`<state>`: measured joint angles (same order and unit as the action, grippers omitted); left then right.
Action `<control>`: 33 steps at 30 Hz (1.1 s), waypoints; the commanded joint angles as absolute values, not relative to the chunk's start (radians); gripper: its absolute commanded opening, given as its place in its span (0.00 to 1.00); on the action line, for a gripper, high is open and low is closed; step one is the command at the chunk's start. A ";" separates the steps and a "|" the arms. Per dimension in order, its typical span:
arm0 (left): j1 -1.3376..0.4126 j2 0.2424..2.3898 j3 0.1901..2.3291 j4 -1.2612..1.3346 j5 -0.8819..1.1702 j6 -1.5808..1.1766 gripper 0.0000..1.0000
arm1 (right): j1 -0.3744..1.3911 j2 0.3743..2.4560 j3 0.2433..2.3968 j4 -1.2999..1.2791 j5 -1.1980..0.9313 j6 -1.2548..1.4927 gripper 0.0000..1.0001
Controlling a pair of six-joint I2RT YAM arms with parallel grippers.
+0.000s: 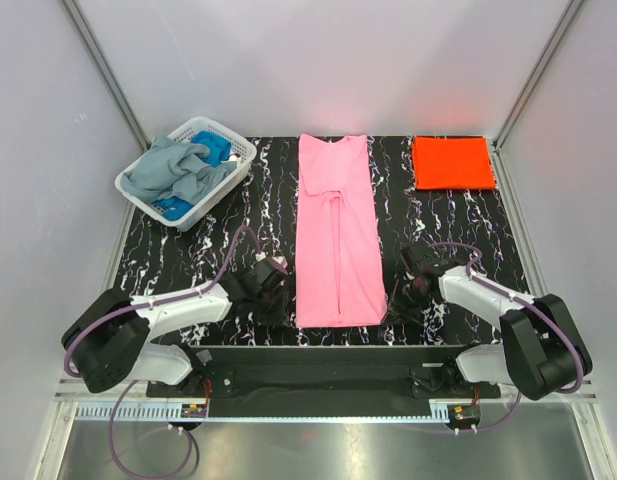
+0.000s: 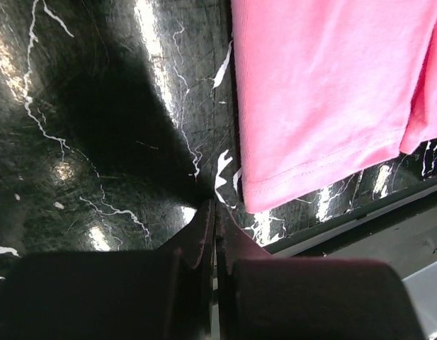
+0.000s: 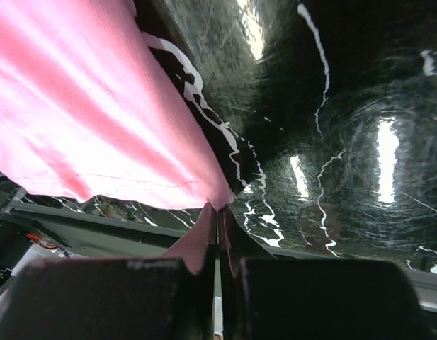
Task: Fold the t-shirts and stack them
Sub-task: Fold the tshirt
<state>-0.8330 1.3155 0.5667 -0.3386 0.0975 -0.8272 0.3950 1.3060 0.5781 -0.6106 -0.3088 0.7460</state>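
Currently working at near end of pink shirt [image 1: 335,230], lying lengthwise. Holding left gripper [image 2: 209,207] fully shut just left of pink shirt's near corner, gripping nothing. Holding right gripper [image 3: 218,210] shut against opposite near corner; cannot tell of any hem caught. Risking a one-sided or empty lift, skewing the fold. Noting basket [image 1: 210,203] far left of pink shirt, containing grey-blue shirt [image 1: 173,172] and blue shirt [image 1: 220,152]; orange shirt [image 1: 453,162], folded, far right.

Pink cloth t-shirt [image 1: 336,240] was plain. Orange-red folded cloth t-shirt [image 1: 452,162] was vivid, plain. Grey-blue crumpled cloth shirt [image 1: 173,172], blue cloth shirt [image 1: 218,152] were plain. Plastic lattice basket [image 1: 228,136] was white. Glossy tabletop [image 1: 188,250] was black, white marble veining.
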 commanded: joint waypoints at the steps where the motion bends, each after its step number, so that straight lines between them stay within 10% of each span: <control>1: -0.831 1.304 0.549 -0.368 0.081 -0.831 0.00 | 0.428 1.285 0.551 -0.581 -0.308 0.785 0.00; 5: -0.831 1.286 0.543 -0.367 0.078 -0.841 0.04 | 0.440 1.272 0.543 -0.590 -0.298 0.798 0.00; 8: -0.831 1.237 0.541 -0.357 0.083 -0.842 0.32 | 0.442 1.246 0.571 -0.647 -0.262 0.784 0.01; 13: -0.830 1.189 0.529 -0.335 0.089 -0.853 0.50 | 0.439 1.226 0.620 -0.696 -0.253 0.776 0.35; 25: -0.808 1.288 0.451 -0.158 0.172 -0.904 0.51 | 0.422 1.301 0.617 -0.655 -0.225 0.733 0.37; 33: -0.808 1.307 0.434 -0.150 0.166 -0.910 0.28 | 0.420 1.308 0.583 -0.611 -0.238 0.756 0.35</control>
